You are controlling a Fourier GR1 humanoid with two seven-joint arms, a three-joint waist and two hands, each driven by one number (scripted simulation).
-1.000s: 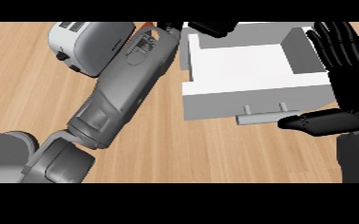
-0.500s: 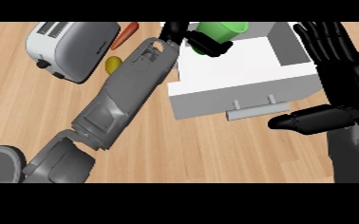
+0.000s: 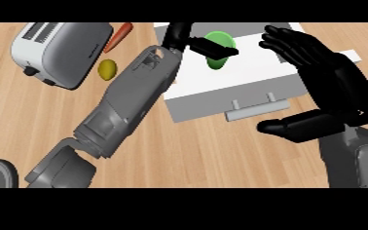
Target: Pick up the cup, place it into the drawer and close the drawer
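Cup (image 3: 222, 40), the green one, is hanging over the open drawer (image 3: 248, 80). I am holding it in my left hand (image 3: 181, 35), with the fingers pinching it. My right hand (image 3: 316, 73) is resting beside the drawer, fingers spread wide. A toaster (image 3: 61, 51) is sitting far left.

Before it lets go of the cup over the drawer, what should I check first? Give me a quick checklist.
1. Grasp: ok. The left robot hand has its fingers curled round the green cup.
2. Cup position: ok. It shows over the inside of the drawer.
3. Drawer open: ok. Its white floor is in view.
4. Right robot hand clear of the cup: ok. It is open, at the drawer's right side.
5. Cup's height above the drawer floor: cannot tell from this steep view.
6. Handle free for closing: ok. Nothing touches it.
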